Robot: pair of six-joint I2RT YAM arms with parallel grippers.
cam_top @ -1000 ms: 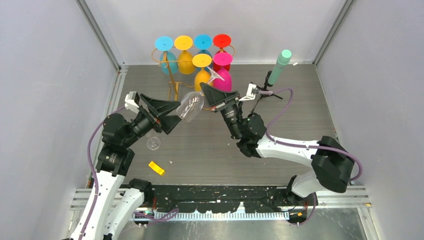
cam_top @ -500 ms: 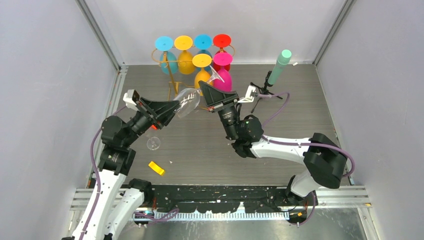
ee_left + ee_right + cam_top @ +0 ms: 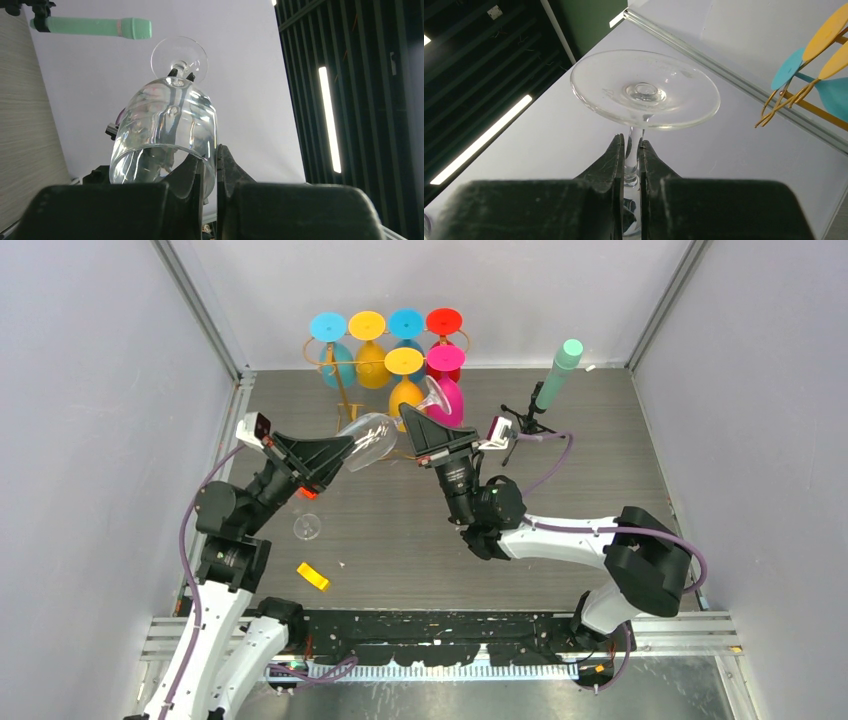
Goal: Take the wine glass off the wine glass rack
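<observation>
A clear wine glass [image 3: 368, 438] hangs tilted in the air just in front of the gold wire wine glass rack [image 3: 345, 390], held from both ends. My left gripper [image 3: 345, 448] is shut on the bowl's rim, one finger inside the bowl and one outside; the left wrist view shows the glass [image 3: 165, 120] rising from that gripper [image 3: 210, 155]. My right gripper [image 3: 408, 418] is shut on the stem just below the round foot [image 3: 644, 90], with the stem pinched in the right gripper [image 3: 630, 142]. Several coloured glasses [image 3: 404, 362] hang upside down on the rack.
A green cylinder [image 3: 558, 370] on a black tripod stands at the back right. On the table near my left arm are another clear glass [image 3: 308, 527] and an orange block [image 3: 313, 576]. Grey walls close in three sides.
My left gripper has shut on the bowl's rim. That gripper and the glass have moved up a little.
</observation>
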